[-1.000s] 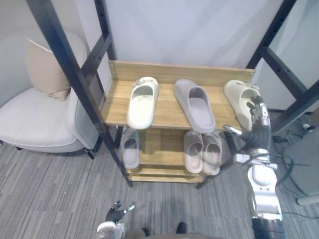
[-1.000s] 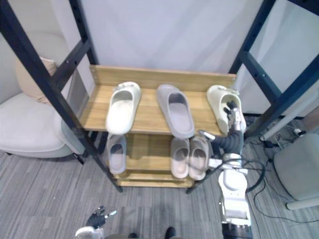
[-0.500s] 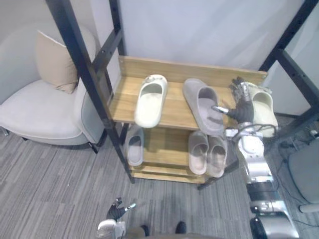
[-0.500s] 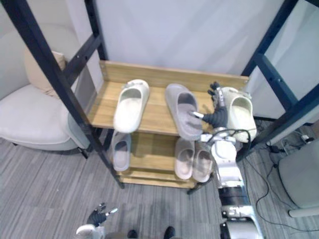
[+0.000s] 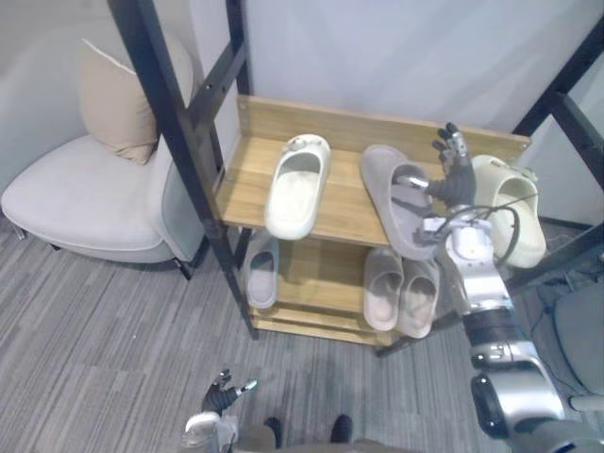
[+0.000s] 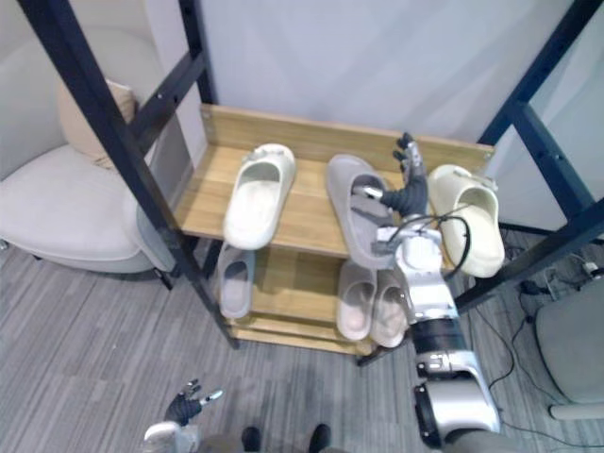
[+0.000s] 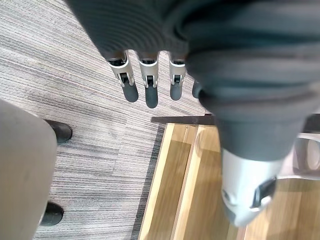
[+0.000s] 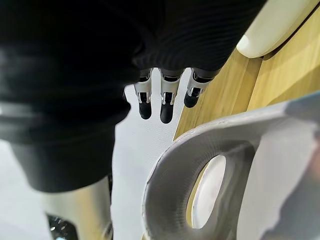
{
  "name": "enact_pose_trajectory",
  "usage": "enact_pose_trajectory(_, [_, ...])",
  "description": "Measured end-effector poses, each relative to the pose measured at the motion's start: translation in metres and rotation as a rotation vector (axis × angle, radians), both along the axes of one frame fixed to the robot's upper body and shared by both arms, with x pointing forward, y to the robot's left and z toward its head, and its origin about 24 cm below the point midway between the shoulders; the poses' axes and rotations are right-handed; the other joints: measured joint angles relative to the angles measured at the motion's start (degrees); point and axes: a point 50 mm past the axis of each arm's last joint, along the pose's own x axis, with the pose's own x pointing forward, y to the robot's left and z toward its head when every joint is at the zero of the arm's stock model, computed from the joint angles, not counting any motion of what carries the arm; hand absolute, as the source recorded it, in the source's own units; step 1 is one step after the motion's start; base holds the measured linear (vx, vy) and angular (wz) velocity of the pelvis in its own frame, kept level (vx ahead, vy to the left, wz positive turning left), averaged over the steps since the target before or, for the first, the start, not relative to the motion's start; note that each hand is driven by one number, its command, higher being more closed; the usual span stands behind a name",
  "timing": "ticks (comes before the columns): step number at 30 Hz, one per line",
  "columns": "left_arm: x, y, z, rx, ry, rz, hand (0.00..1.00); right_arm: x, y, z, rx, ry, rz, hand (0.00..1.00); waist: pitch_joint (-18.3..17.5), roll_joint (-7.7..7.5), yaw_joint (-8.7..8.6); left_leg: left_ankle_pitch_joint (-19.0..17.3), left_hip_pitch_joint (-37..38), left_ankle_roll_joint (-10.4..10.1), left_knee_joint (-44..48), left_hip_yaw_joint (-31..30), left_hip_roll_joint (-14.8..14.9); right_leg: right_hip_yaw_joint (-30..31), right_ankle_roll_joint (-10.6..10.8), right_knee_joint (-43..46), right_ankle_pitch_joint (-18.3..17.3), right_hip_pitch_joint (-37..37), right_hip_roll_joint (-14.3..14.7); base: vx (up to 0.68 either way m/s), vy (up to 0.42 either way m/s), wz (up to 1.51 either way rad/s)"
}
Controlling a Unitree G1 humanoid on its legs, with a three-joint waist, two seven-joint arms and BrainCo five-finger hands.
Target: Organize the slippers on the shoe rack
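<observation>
On the rack's top shelf [image 5: 247, 184] lie a cream slipper [image 5: 297, 184], a grey slipper [image 5: 396, 203] and a second cream slipper [image 5: 514, 212] at the right end, which overhangs the front edge. My right hand [image 5: 455, 172] is raised between the grey slipper and the right cream one. It is open, with straight fingers pointing at the back board and the thumb reaching over the grey slipper's opening. The right wrist view has the grey slipper's strap [image 8: 200, 150] just below the fingers [image 8: 167, 102]. My left hand [image 5: 221, 397] hangs open low over the floor.
The lower shelf holds one grey slipper [image 5: 261, 272] and a beige pair [image 5: 401, 291]. Black frame posts [image 5: 179, 142] stand at both sides of the rack. A pale armchair [image 5: 85, 203] with a beige cushion is at the left, and a grey seat [image 5: 580, 340] at the lower right.
The camera has shifted. My right hand moved left from the front of the right cream slipper, its thumb now over the grey slipper.
</observation>
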Motion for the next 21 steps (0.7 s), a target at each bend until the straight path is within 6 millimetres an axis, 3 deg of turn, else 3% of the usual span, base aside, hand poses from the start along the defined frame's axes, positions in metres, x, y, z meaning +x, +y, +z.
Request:
enact_pose_trajectory(9, [0.004,-0.001,0.002,-0.002,-0.015,-0.010,0.00,0.007,-0.002,0.017,-0.015,-0.025,-0.012,0.00,1.5,0.46,-0.01,0.1,-0.7,0.0,0.0,0.0,-0.1,0.0,0.0,0.0,0.0,-0.7,0.0,0.00,0.000,0.00])
enact_pose_trajectory(21, [0.005,-0.003,0.002,-0.002,-0.018,-0.015,0.00,0.006,-0.010,0.020,0.013,-0.047,-0.066,0.00,1.9,0.82,-0.11,0.3,-1.0,0.2,0.0,-0.5,0.0,-0.4,0.0,0.6,0.0,-1.1,-0.2,0.00,0.002,0.02])
